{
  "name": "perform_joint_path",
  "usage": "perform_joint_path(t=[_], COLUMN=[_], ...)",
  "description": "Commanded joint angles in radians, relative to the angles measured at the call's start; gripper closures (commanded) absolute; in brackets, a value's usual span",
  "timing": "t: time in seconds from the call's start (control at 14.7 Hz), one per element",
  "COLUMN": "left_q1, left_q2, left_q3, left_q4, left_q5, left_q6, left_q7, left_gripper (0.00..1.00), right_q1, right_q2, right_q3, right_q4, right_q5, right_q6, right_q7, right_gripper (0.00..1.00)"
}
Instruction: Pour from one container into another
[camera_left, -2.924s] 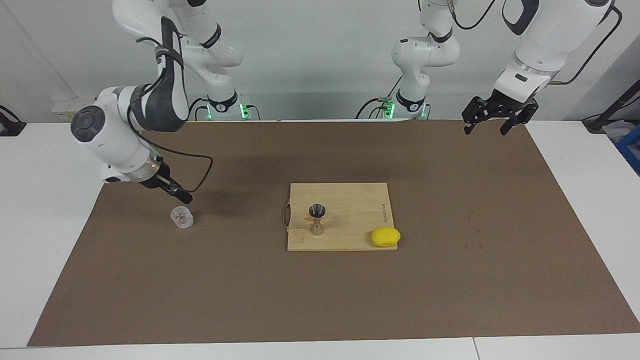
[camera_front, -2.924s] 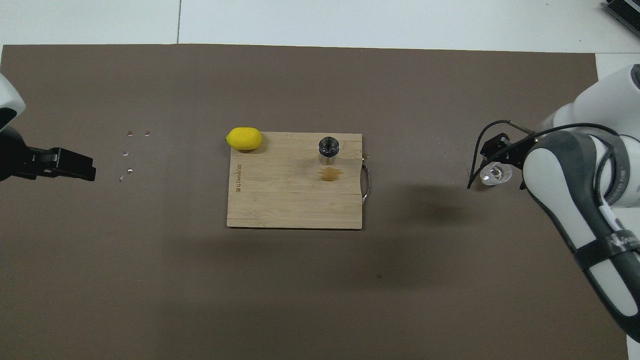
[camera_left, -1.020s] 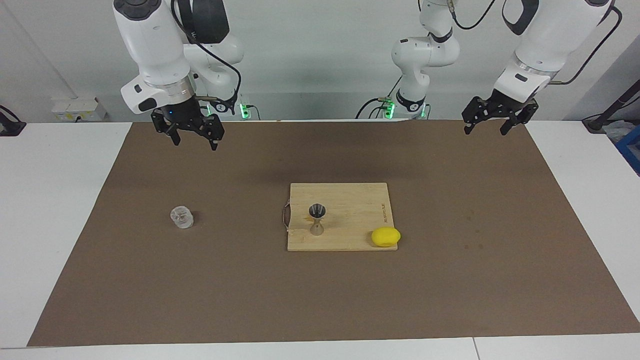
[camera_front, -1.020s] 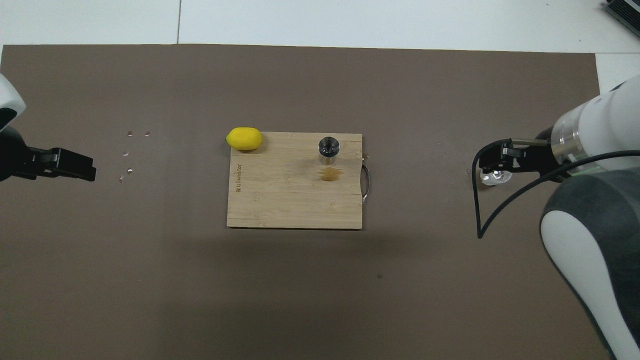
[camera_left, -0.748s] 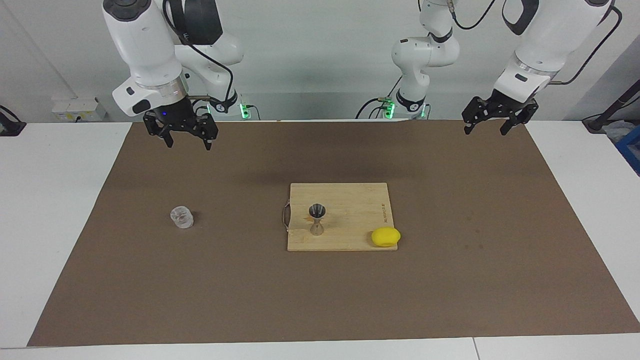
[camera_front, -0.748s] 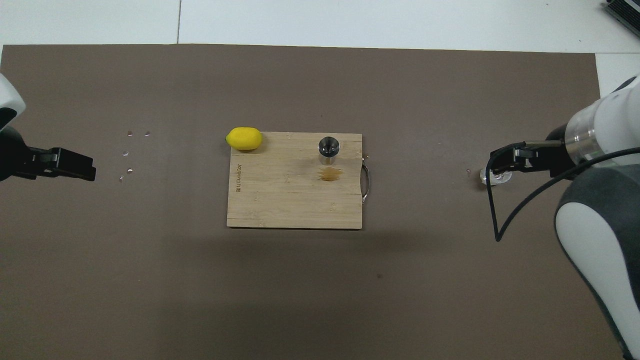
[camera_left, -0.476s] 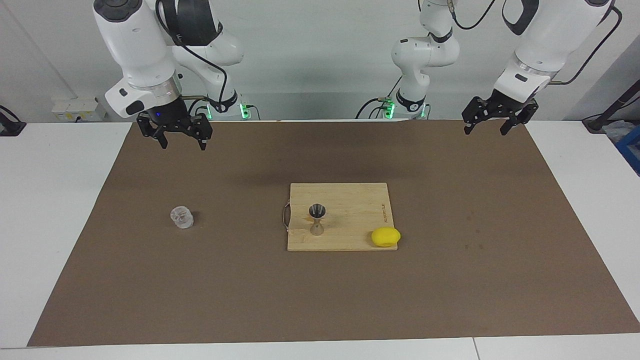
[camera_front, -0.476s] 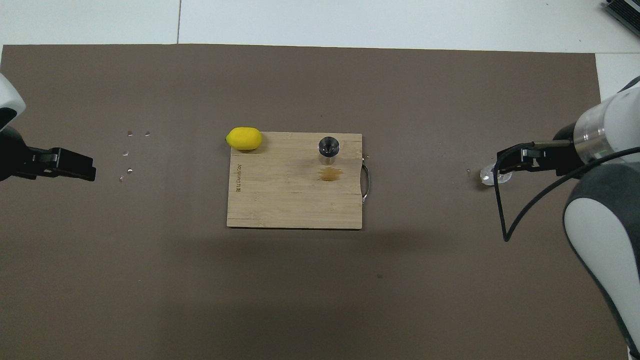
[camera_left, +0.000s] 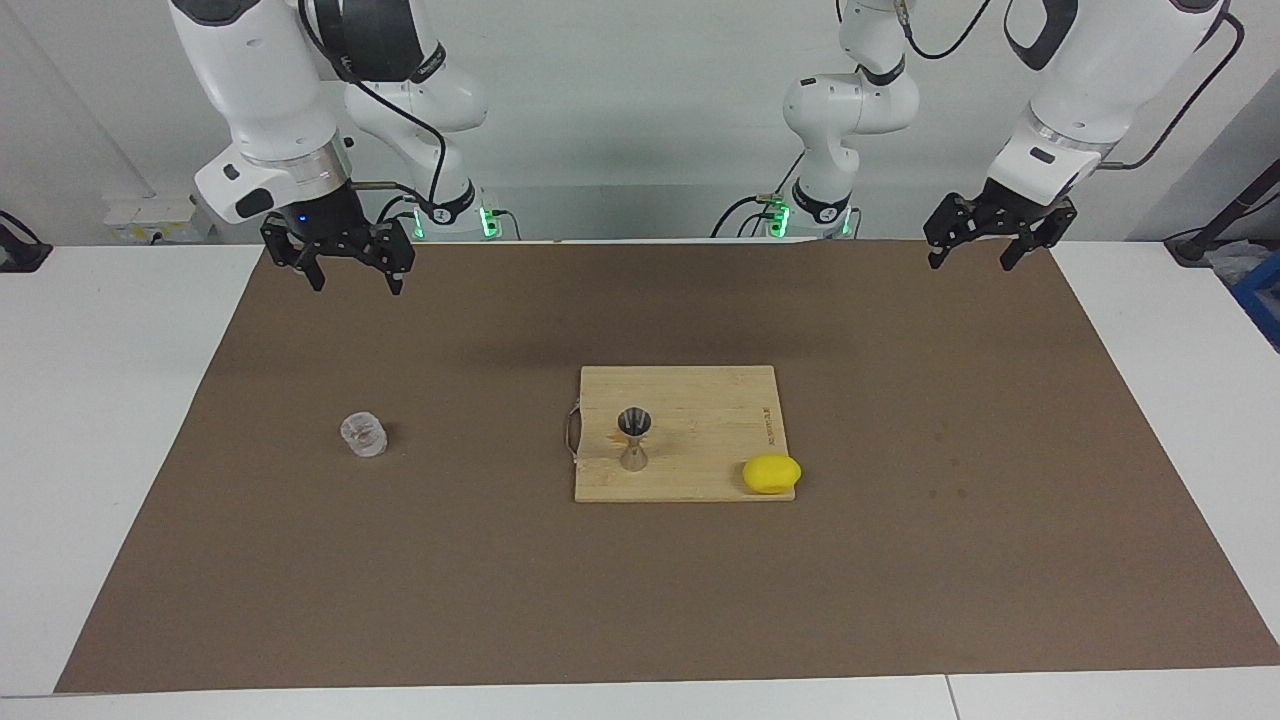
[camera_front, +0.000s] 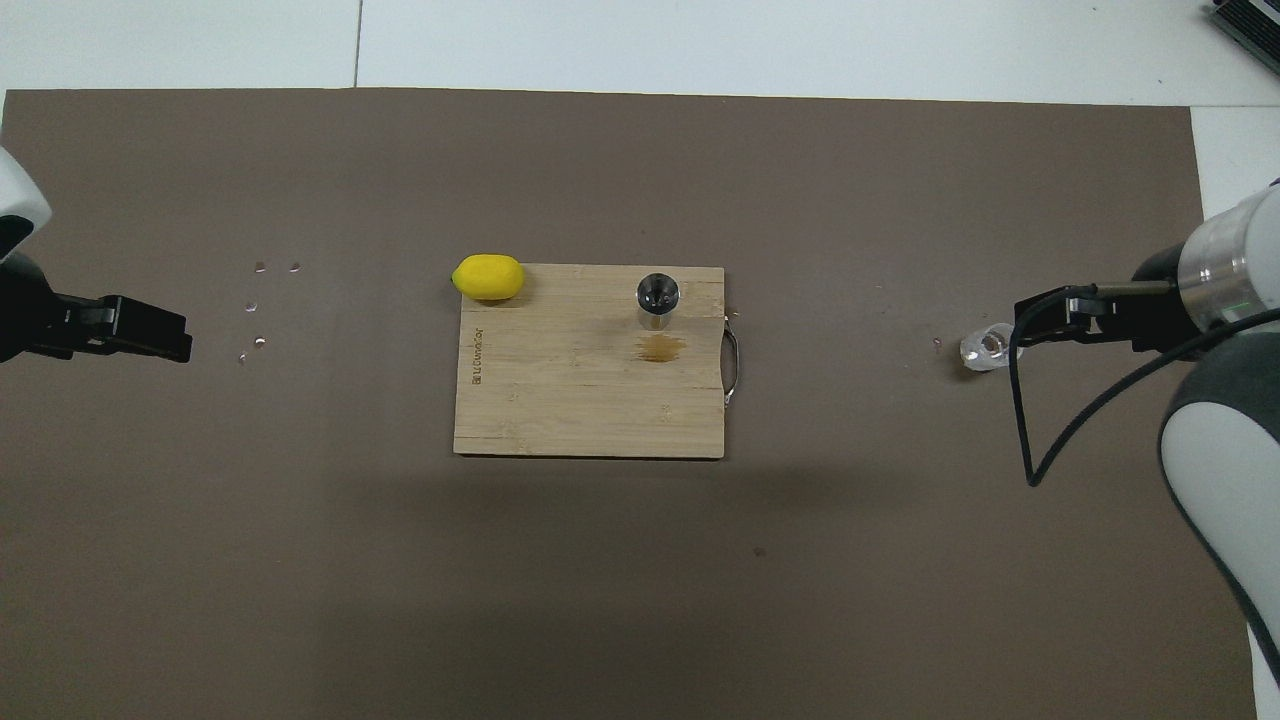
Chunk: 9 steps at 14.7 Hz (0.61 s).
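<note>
**Glass tumbler lies at the right arm's end, well apart from the jigger**

The glass tumbler (camera_left: 363, 434) stands upright on the brown mat of the surface (camera_left: 900, 560), toward the right arm's end. The steel jigger (camera_left: 634, 437) stands on the cutting board (camera_left: 700, 400) mid-surface, beside a lemon (camera_left: 771, 474). The right tool (camera_left: 338, 258), fingers apart and empty, hangs high above the mat, about over the tumbler. The right arm is plainly nearer. The left tool (camera_left: 984, 240) waits, fingers apart.
</note>
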Motion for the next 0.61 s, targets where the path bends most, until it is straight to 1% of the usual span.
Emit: perform_joint_path(t=[0.0, 0.07, 0.54], left_q1=[-0.005, -0.005, -0.005], left_q2=[-0.020, -0.020, -0.020], left_q3=[0.004, 0.004, 0.004], left_q4=[-0.011, -0.011, -0.011], left_q5=[0.014, 0.014, 0.014], left_q6=[-0.009, -0.009, -0.009], left_q7=[0.004, 0.004, 0.004], left_gripper=[0.00, 0.00, 0.00], right_q1=[-0.025, -0.026, -0.031], right_q2=[-0.015, -0.015, -0.020], right_q3=[0.005, 0.004, 0.004], right_q4=[-0.007, -0.007, -0.010], right_q5=[0.041, 0.057, 0.061], right_q6=[-0.012, -0.012, -0.020], right_q7=[-0.051, -0.052, -0.082], right_gripper=[0.00, 0.00, 0.00])
